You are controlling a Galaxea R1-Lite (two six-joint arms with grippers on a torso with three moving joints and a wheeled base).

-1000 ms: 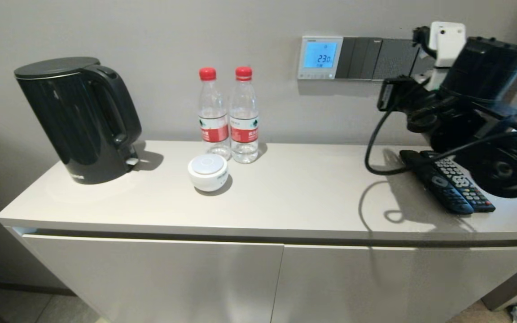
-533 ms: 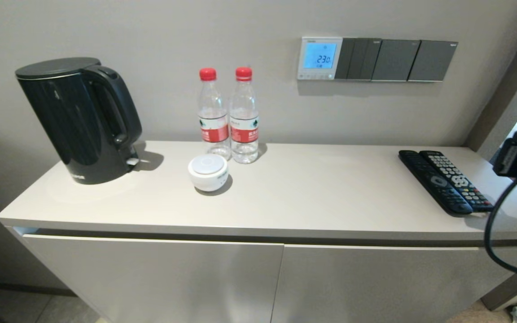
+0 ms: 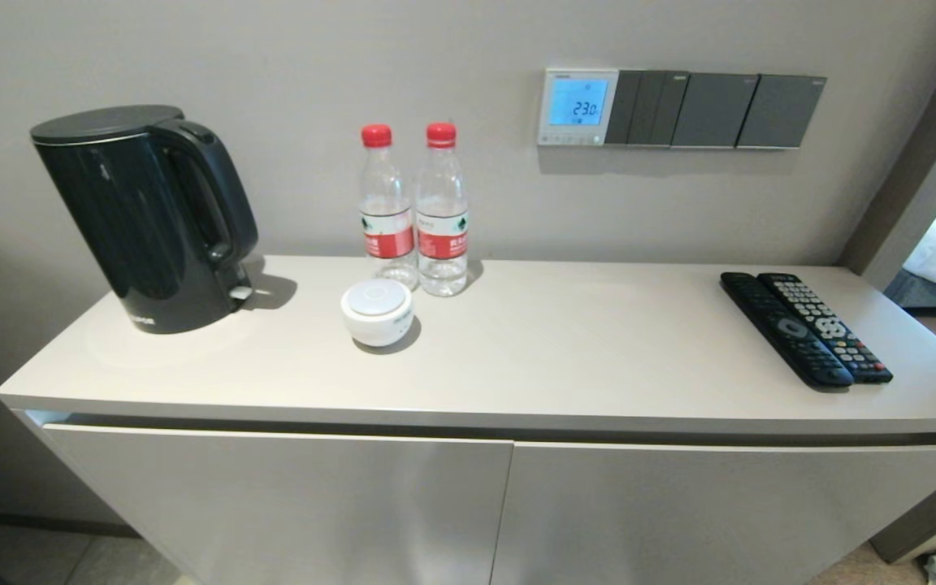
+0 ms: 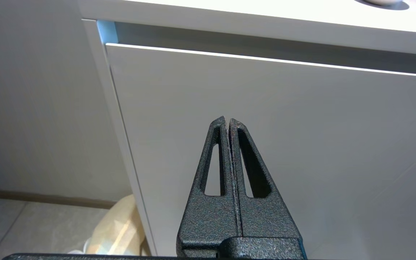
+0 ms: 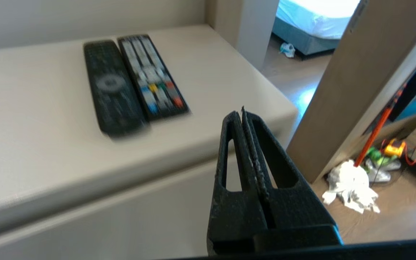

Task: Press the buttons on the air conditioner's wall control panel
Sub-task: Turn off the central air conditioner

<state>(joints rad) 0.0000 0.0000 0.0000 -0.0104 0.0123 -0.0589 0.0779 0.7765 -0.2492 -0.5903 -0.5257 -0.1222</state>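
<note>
The air conditioner's wall control panel is a small white-framed thermostat on the wall, its screen lit pale blue and reading 23.0. The buttons form a row of tiny pale keys along its bottom edge. Neither arm shows in the head view. My right gripper is shut and empty, low beside the cabinet's right end, in front of the remotes. My left gripper is shut and empty, parked low before the cabinet's left door.
Dark grey switch plates sit right of the panel. On the cabinet top stand a black kettle, two water bottles, a white round pot and two black remotes, also in the right wrist view. A wall post stands at right.
My right arm, raised near the switch plates a second ago, has dropped down to the right and left the head view. The panel still reads 23.0.
</note>
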